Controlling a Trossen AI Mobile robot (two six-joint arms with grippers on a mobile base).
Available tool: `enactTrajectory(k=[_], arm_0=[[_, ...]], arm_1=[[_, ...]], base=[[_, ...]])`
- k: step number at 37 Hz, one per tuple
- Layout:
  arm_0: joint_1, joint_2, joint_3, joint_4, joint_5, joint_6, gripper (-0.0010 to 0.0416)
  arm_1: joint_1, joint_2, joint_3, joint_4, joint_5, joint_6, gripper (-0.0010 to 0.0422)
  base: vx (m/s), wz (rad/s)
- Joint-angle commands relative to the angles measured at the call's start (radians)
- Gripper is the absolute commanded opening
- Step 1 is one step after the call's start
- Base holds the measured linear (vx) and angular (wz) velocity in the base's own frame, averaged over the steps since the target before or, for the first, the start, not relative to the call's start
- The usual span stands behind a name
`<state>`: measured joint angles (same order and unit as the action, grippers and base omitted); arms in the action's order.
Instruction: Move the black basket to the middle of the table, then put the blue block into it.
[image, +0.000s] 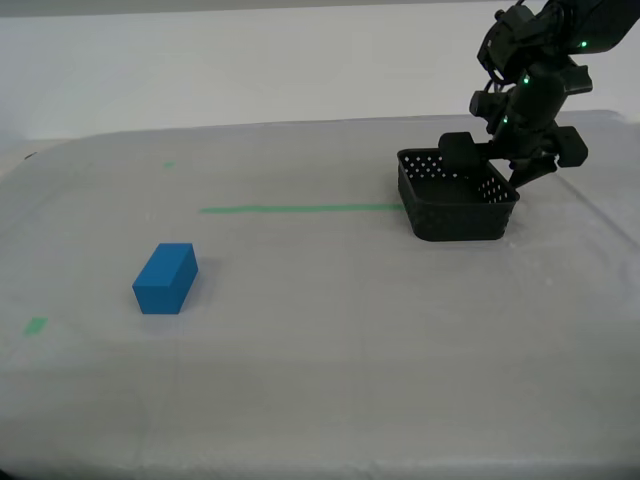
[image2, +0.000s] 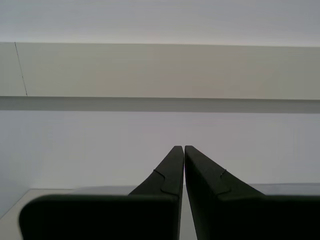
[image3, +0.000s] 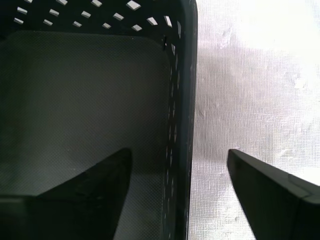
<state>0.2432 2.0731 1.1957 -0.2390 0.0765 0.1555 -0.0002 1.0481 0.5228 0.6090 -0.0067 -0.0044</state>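
Both fingers of my first gripper (image3: 180, 175) straddle your perforated black plastic basket's (image: 458, 196) wall, open, ready to clamp and drag.

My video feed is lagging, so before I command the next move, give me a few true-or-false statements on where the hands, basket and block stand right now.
1. My first hand straddles one wall of the black basket, one finger inside and one outside. True.
2. The blue block lies inside the basket. False: it sits on the table, far toward the exterior view's left; the basket is empty.
3. My second hand is closed and holds nothing. True.
4. My first hand is fully closed. False: its fingers stand apart around the wall.
5. The green tape line runs past the block. False: it ends near the basket.
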Motion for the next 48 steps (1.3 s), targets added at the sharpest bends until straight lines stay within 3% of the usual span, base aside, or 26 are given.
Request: enactTrajectory(k=[1, 18, 30, 40, 48], arm_0=[[0.002, 0.000, 0.000, 0.000, -0.009, 0.004, 0.0223], [0.005, 0.000, 0.000, 0.000, -0.031, 0.010, -0.0003], [0.007, -0.003, 0.002, 0.002, -0.031, 0.021, -0.0001], [0.009, -0.031, 0.002, -0.005, -0.080, 0.072, -0.0001], [0.013, -0.092, 0.002, -0.041, -0.083, 0.097, -0.0001]], arm_1=[[0.000, 0.000, 0.000, 0.006, 0.000, 0.002, 0.0000], [0.000, 0.000, 0.000, 0.006, 0.000, 0.002, 0.0000], [0.000, 0.000, 0.000, 0.006, 0.000, 0.002, 0.0000], [0.000, 0.000, 0.000, 0.006, 0.000, 0.002, 0.0000], [0.000, 0.000, 0.000, 0.006, 0.000, 0.002, 0.0000]], base=[[0.000, 0.000], [0.000, 0.000], [0.000, 0.000], [0.000, 0.000], [0.000, 0.000]])
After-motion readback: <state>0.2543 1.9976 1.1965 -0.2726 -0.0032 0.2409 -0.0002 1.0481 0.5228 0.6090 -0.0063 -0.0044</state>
